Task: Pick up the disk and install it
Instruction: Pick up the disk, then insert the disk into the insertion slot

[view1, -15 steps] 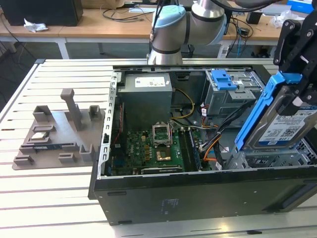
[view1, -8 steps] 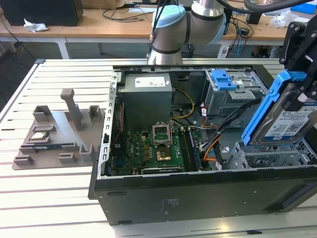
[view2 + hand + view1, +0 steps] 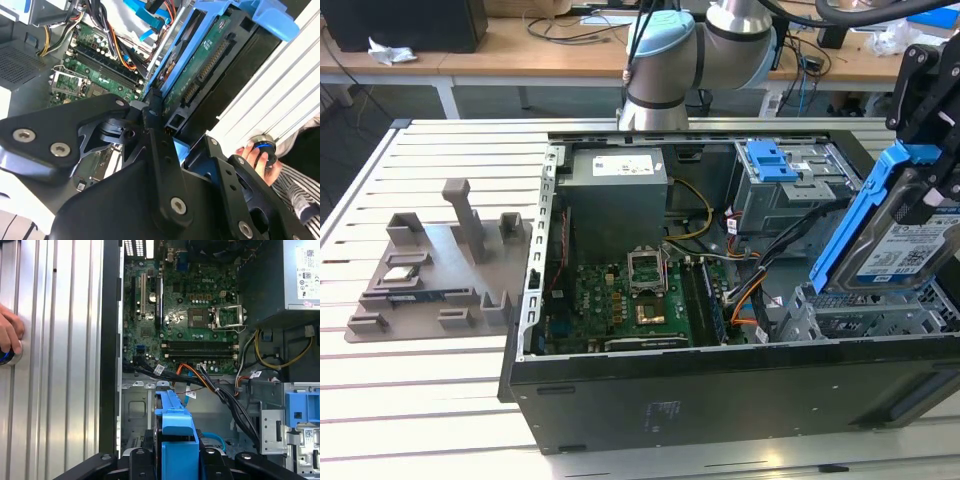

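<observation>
Over the case [image 3: 720, 400], pincer [image 3: 927, 198] around disk [image 3: 905, 252]

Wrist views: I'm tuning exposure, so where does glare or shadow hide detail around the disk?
In the second wrist view the slatted table glares white while the disk is readable; in the first wrist view the table carries a bright band and the disk is evenly lit.
</observation>
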